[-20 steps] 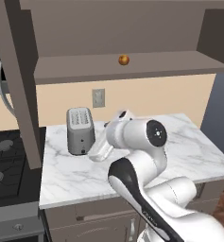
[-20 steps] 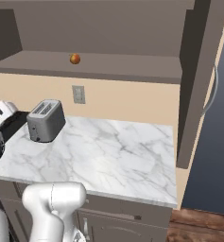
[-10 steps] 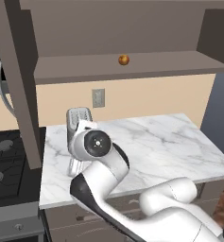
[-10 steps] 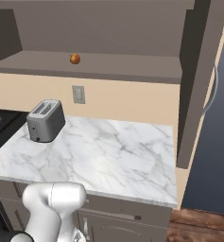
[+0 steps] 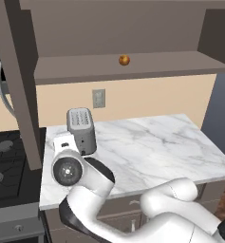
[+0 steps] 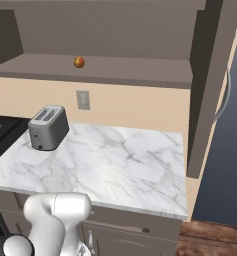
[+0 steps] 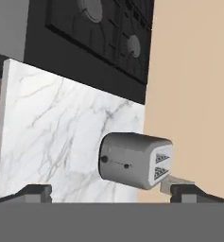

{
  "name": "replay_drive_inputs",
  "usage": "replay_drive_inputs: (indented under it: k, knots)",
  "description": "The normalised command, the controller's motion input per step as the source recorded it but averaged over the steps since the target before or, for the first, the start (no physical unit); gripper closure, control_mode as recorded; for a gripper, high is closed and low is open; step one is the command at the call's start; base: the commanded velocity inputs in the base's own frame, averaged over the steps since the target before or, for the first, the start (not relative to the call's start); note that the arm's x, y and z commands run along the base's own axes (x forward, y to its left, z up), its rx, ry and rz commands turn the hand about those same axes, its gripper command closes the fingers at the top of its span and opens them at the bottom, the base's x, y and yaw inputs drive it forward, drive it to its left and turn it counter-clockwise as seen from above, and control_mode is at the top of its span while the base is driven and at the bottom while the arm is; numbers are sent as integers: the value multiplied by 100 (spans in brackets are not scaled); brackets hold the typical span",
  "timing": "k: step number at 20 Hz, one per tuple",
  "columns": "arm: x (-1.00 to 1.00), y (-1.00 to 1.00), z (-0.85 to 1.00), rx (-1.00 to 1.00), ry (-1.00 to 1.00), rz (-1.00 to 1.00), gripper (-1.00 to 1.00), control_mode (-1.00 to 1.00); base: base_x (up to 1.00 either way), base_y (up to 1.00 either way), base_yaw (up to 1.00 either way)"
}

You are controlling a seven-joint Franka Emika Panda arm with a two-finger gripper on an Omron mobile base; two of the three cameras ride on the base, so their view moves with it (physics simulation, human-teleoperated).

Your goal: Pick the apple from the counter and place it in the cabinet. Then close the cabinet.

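Claw [image 7: 111, 191] spread wide and empty, I hang low by the tabletop's [image 5: 152, 152] left edge, looking across the marble at the toaster [image 7: 134, 159] with the stovetop [image 7: 97, 40] beyond. My apple [image 5: 124, 60] sits on the cabinet's [image 5: 133, 66] shelf, near its middle, so the doors are what is left. I think both doors stand swung out, and their handles are easy to make out. Swinging my arm up from here, I risk clipping the toaster or the left door's edge.
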Motion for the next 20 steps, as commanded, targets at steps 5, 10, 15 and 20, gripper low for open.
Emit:
replay_drive_inputs:
  k: [5, 10, 15, 20]
  knots:
    - [-22, -16, -21, -19, -17, 31, -100, -100, 0, 0, 0]
    - [-4, -3, -19, -13, -7, 25, -100, -100, 0, 0, 0]
    - [0, 0, -11, -5, 0, 13, -100, -100, 0, 0, 0]
    - [1, 14, -6, -7, 0, 11, -100, -100, 0, 0, 0]
